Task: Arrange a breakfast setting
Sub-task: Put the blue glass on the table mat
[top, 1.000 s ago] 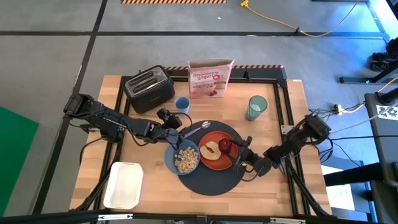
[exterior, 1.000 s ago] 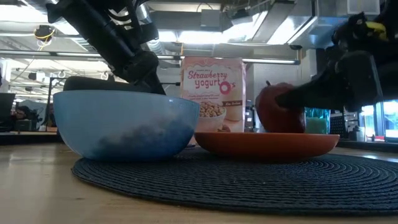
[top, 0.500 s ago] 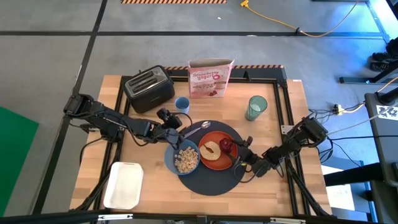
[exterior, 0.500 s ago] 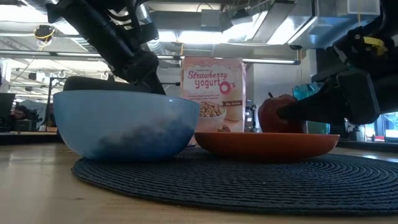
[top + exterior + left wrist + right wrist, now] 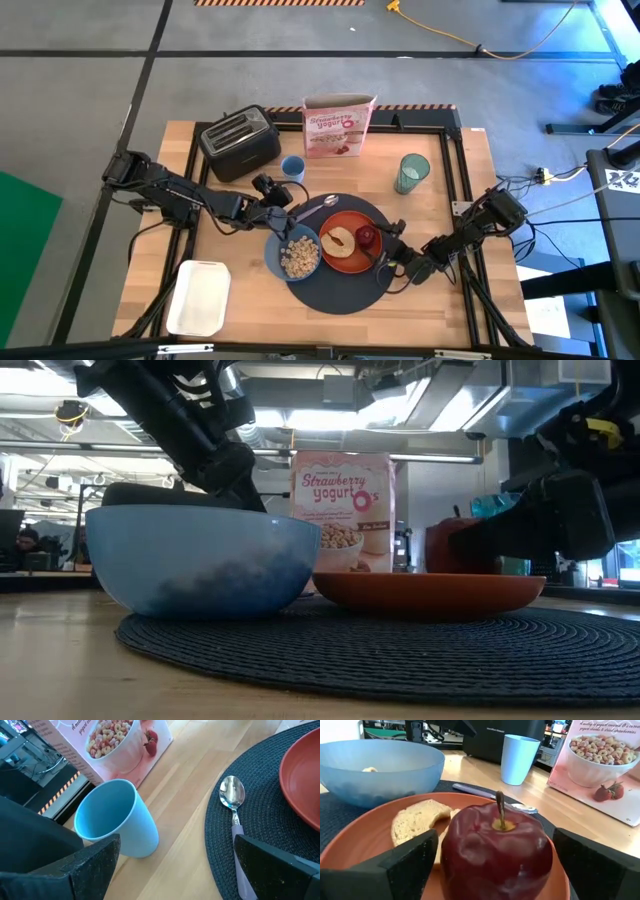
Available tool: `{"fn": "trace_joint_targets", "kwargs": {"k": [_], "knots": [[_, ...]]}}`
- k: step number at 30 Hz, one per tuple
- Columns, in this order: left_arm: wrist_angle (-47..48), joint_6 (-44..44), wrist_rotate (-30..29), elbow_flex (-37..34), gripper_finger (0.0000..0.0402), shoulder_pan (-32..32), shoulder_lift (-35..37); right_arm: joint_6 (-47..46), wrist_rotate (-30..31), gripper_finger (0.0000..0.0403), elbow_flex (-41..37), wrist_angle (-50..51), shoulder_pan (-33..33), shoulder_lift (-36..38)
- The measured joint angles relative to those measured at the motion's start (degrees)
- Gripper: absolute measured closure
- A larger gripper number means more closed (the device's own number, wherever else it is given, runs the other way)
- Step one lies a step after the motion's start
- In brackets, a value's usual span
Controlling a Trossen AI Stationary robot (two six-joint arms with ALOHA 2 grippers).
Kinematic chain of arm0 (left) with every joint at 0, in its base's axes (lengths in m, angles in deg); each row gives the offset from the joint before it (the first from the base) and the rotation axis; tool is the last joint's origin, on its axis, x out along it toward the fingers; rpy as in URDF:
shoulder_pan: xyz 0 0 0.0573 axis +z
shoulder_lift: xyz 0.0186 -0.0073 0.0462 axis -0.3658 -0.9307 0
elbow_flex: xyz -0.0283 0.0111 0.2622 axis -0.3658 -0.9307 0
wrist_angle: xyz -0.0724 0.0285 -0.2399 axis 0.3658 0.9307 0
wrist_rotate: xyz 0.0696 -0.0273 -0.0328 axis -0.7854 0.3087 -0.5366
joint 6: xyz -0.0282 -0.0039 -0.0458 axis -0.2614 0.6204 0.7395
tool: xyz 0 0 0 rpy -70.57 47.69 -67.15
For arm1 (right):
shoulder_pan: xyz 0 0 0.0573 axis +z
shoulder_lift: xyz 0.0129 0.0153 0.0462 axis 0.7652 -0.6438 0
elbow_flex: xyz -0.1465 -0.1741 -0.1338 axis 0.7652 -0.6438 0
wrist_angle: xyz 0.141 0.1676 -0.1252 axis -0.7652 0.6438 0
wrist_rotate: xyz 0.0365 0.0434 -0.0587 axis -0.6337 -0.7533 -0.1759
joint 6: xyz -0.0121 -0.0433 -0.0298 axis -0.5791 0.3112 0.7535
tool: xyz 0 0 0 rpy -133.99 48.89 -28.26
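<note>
Seen from above, red apple [image 5: 366, 236] sits on orange plate [image 5: 349, 241] beside toast [image 5: 337, 241]; right gripper [image 5: 385, 252] just beside it, left gripper [image 5: 281, 199] over the mat [image 5: 340, 290] edge by the spoon [image 5: 316, 207]. On right wrist view, fingers [image 5: 410, 862] spread wide either side of the apple, released; left wrist view shows its fingers [image 5: 92, 865] spread too, gripping nothing.

A large round dark-grey woven mat [image 5: 335, 290] lies on the worktop [image 5: 190, 150]. On it sit a blue bowl [image 5: 280, 262] holding cereal [image 5: 299, 256] and, beside it, an orange plate [image 5: 352, 262]. The plate carries a toast slice [image 5: 337, 242] and an upright red apple [image 5: 366, 236], seemingly touching. A metal spoon [image 5: 315, 208] lies at the mat's far edge. A translucent green cup [image 5: 412, 172] stands apart.
</note>
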Motion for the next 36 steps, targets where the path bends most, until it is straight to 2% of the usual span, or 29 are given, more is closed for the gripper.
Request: {"fn": "trace_joint_targets", "kwargs": {"k": [5, 13, 17, 20, 25, 31, 33, 36], "knots": [[0.04, 0.00, 0.00, 0.00, 0.0015, 0.00, 0.00, 3.05, 0.03, 0.0018, 0.00, -4.45, 0.09, 0.00], [0.04, 0.01, 0.02, 0.00, 0.0015, -0.01, 0.00, 19.48, 0.96, 0.0018, 0.00, -22.59, 0.07, 1.29], [-0.14, 0.05, 0.00, 0.00, 0.0015, -0.02, 0.00, 29.70, 8.69, 0.0018, 0.00, -28.09, -0.93, 6.94], [-1.30, 0.24, 0.01, 0.00, 0.0015, -0.02, 0.00, 35.44, 11.01, 0.0017, -0.02, -27.35, -4.90, 15.05], [-3.32, -0.03, 1.20, 0.02, 0.0015, -0.02, -0.01, 41.10, 11.02, 0.0017, 0.02, -20.38, -12.84, 29.63], [-3.26, -1.48, 2.56, 0.03, 0.0015, -0.32, -0.02, 40.67, 11.46, 0.0017, 0.70, -1.54, -19.50, 45.60], [-3.25, -1.51, 3.00, 0.04, 0.0015, -0.62, -0.02, 39.78, 8.75, 0.0017, 1.90, 4.43, -21.41, 49.15], [-3.24, -1.53, 3.06, 0.04, 0.0015, -0.98, -0.02, 39.38, -2.82, 0.0017, 4.88, 13.86, -24.33, 52.48]]}}
